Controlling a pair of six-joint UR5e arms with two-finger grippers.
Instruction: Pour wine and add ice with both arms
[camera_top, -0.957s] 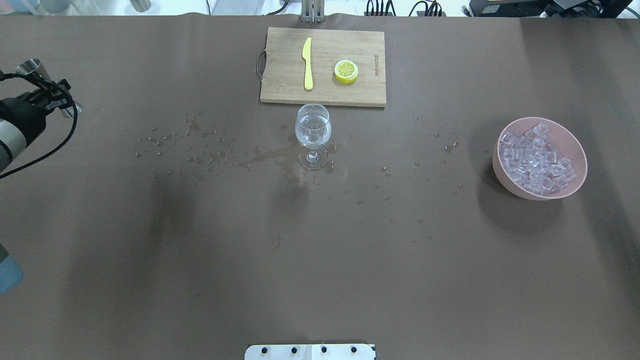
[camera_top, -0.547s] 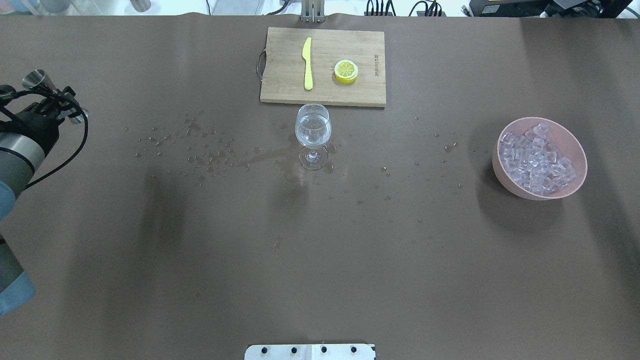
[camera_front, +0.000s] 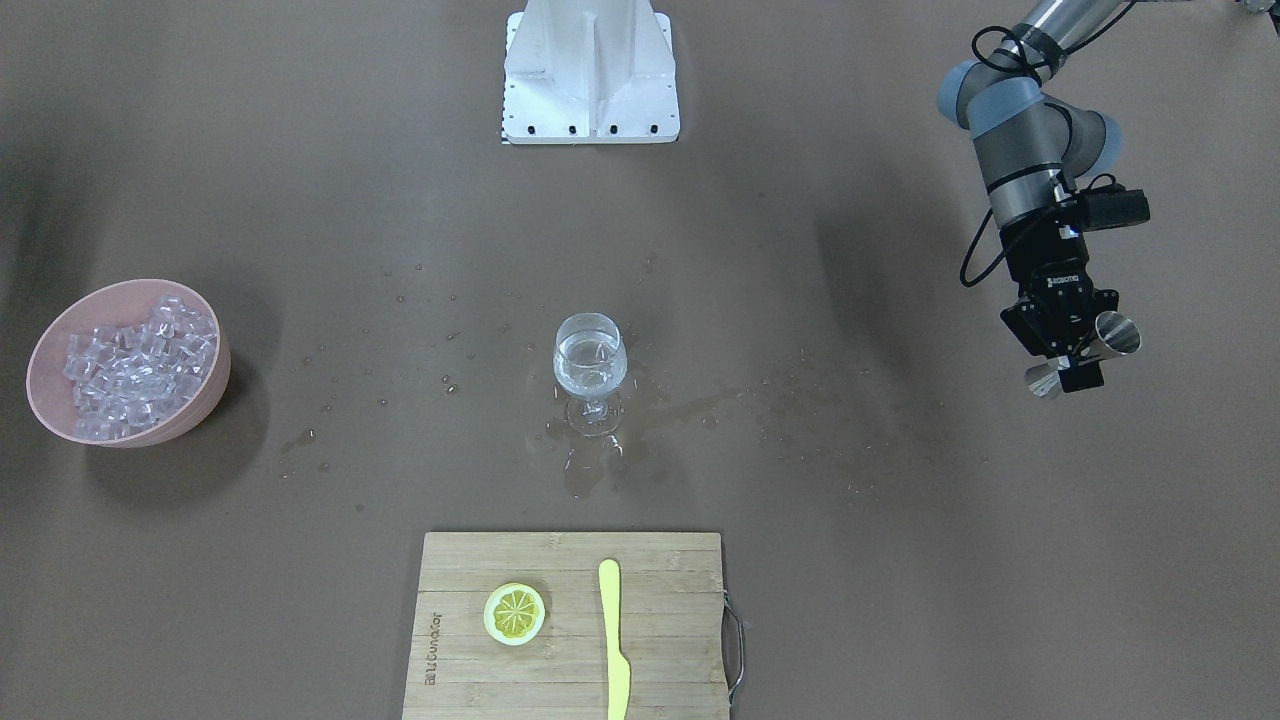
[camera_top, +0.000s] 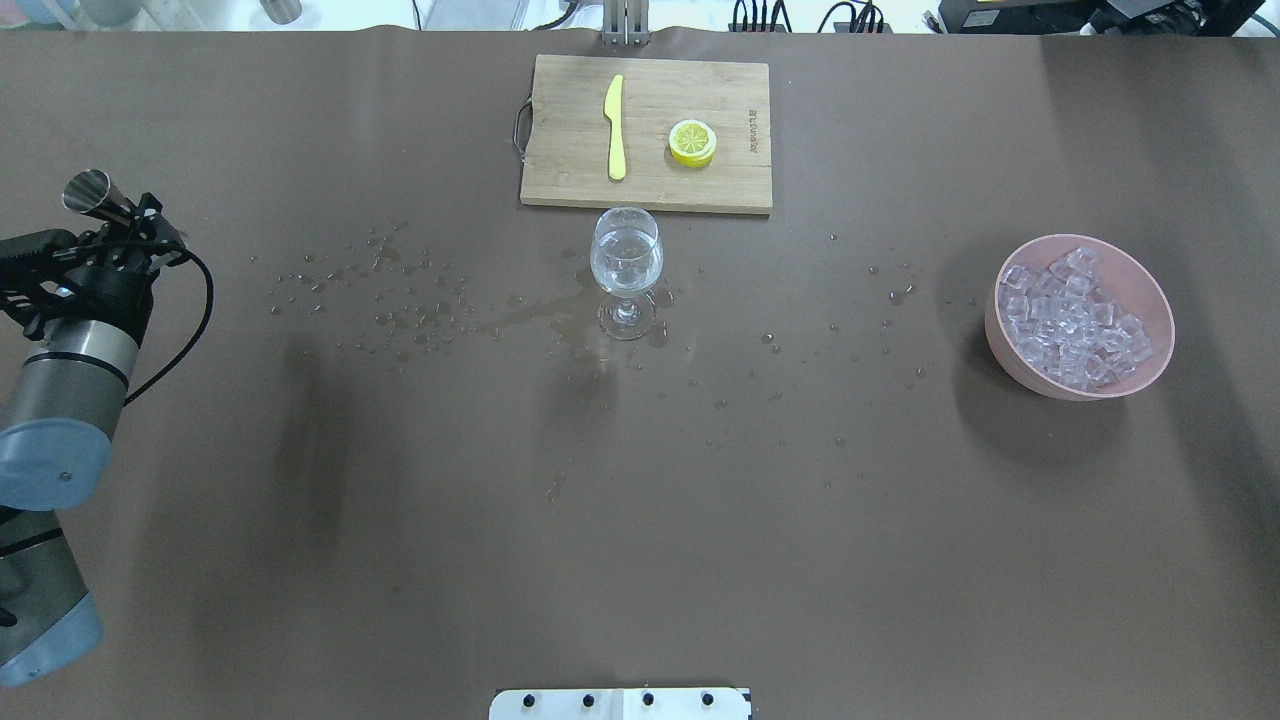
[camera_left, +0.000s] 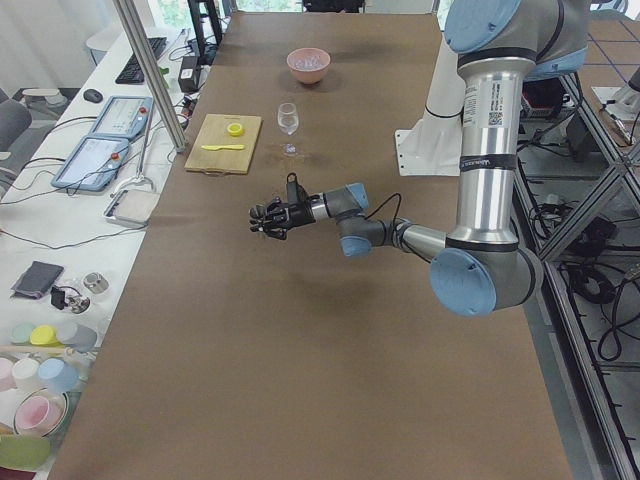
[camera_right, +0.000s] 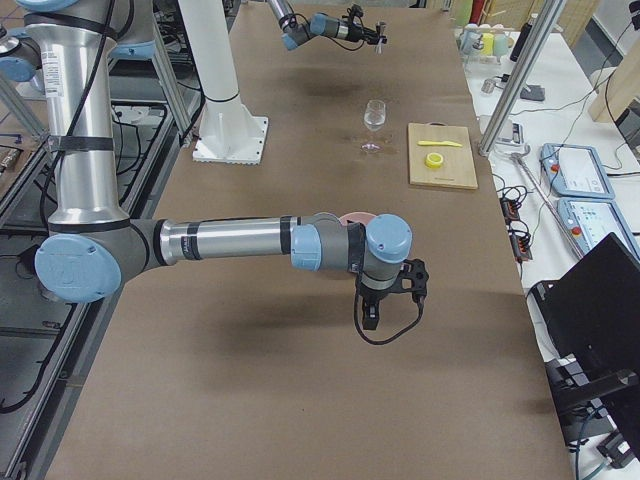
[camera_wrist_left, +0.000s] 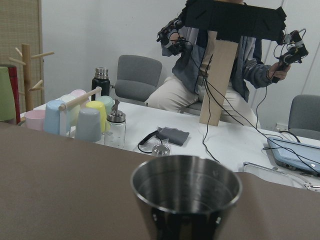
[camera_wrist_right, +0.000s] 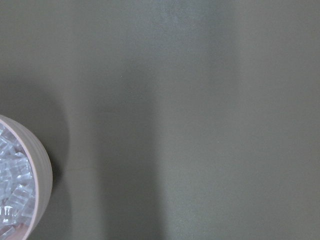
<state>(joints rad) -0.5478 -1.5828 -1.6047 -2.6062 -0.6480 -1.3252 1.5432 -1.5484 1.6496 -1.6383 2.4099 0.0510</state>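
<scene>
Evidently left claw (camera_front: 1072, 358) grips steel jigger (camera_front: 1115, 335), waist hidden; right claw (camera_right: 390, 290), open or closed unclear

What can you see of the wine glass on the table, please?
The wine glass is clear, with a round bowl, short stem and flat foot. It stands upright mid-table, near the cutting board but apart from it, holding a little clear wine. A wet patch surrounds its foot; nothing grips it.
</scene>
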